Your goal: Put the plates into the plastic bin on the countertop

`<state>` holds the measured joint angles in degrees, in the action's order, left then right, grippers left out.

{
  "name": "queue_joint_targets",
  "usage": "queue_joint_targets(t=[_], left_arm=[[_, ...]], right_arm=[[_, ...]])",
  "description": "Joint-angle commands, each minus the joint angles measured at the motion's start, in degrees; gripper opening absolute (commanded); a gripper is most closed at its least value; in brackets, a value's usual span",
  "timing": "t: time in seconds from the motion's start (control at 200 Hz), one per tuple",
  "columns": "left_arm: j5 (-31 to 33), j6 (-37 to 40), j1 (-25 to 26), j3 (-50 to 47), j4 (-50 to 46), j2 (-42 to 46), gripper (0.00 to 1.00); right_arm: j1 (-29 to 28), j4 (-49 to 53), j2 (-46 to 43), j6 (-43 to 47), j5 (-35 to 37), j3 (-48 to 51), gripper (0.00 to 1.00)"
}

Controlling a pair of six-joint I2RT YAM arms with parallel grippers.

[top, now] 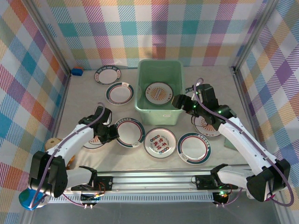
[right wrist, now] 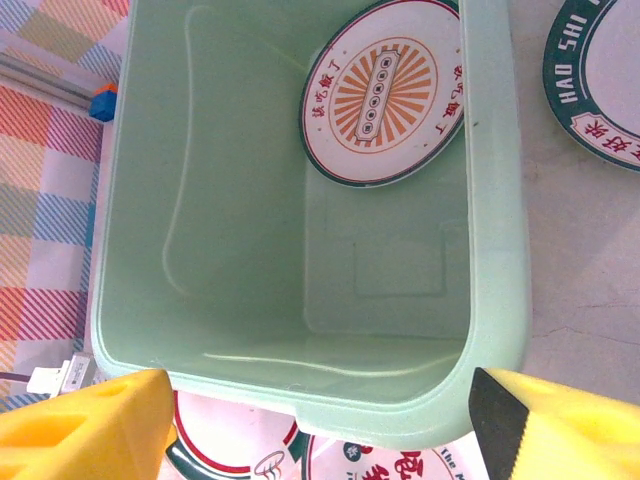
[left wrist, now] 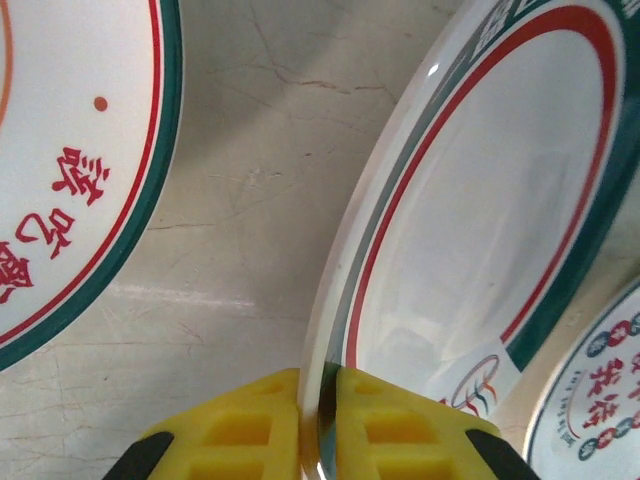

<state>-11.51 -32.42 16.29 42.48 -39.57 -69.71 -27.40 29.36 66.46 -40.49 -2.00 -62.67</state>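
Observation:
My left gripper [top: 113, 133] [left wrist: 320, 430] is shut on the left rim of a white plate with a green and red rim [top: 131, 132] [left wrist: 490, 200]. The plate rests on the countertop [top: 140, 119] in front of the plastic bin [top: 142, 100] [right wrist: 250, 200]. One orange-patterned plate [top: 159, 92] [right wrist: 385, 90] leans inside the bin. My right gripper [top: 180, 101] [right wrist: 320, 440] hangs open above the bin's right side, nothing between its fingers. More plates lie around: two beside the bin's left side [top: 108, 74] [top: 119, 93], two at the front [top: 160, 143] [top: 194, 148].
One plate [top: 91, 142] lies partly under my left arm and another [top: 208, 127] under my right arm. A small blue object [top: 77, 71] sits in the back left corner. A flat green piece [top: 230, 140] lies by the right wall. A metal rail [top: 154, 179] runs along the front.

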Motion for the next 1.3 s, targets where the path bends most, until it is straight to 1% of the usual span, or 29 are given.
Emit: queue_joint_targets(t=[0.0, 0.145, 0.255, 0.39, 0.535, 0.675, 0.79, 0.875, 1.0, 1.145, 1.21, 1.295], left_arm=[[1.11, -0.60, -0.56, 2.01, -3.54, 1.83, 0.11], [0.89, -0.29, -0.56, 2.70, -4.11, 3.33, 0.07], [1.20, -0.05, -0.56, 2.93, -4.59, 4.82, 0.00], [2.83, 0.58, -0.56, 4.01, -6.74, 7.07, 0.00], [5.89, 1.93, -0.65, 6.96, -10.45, 10.33, 0.00], [10.09, 3.94, -0.98, 12.58, -14.79, 12.34, 0.00], [16.22, 8.54, -1.97, 19.53, -18.90, 12.25, 0.00], [17.95, 11.90, -4.09, 24.43, -20.76, 11.61, 0.00], [17.92, 15.09, -7.79, 32.38, -21.71, 9.17, 0.00], [15.15, 16.34, -10.21, 41.83, -20.01, 5.85, 0.00], [12.25, 16.13, -10.40, 45.01, -18.58, 4.34, 0.00], [5.77, 13.84, -10.36, 47.31, -15.33, 2.43, 0.00]], right_arm=[[-0.30, -1.42, -0.97, -0.97, -0.39, 0.27, 0.78], [-0.35, -1.59, -0.67, -1.41, -0.81, 0.18, 0.77], [-0.38, -1.59, -0.36, -1.91, -0.81, 0.18, 0.78], [-0.35, -2.00, 0.11, -2.44, -1.10, 0.10, 0.78], [-0.43, -2.45, 0.56, -2.32, -1.85, -0.21, 0.78], [-0.46, -3.16, 1.17, -1.24, -3.04, -1.46, 0.78], [-0.50, -3.35, 1.95, -0.31, -3.96, -2.94, 0.78], [-0.57, -3.13, 2.68, 0.40, -4.54, -4.04, 0.78], [-0.55, -3.35, 3.48, 1.50, -5.20, -5.37, 0.78], [-0.55, -3.44, 4.79, 3.36, -6.65, -8.01, 0.77], [-0.55, -3.61, 5.73, 4.46, -7.59, -9.51, 0.77], [-0.56, -4.18, 7.41, 5.73, -9.69, -12.33, 0.76]])
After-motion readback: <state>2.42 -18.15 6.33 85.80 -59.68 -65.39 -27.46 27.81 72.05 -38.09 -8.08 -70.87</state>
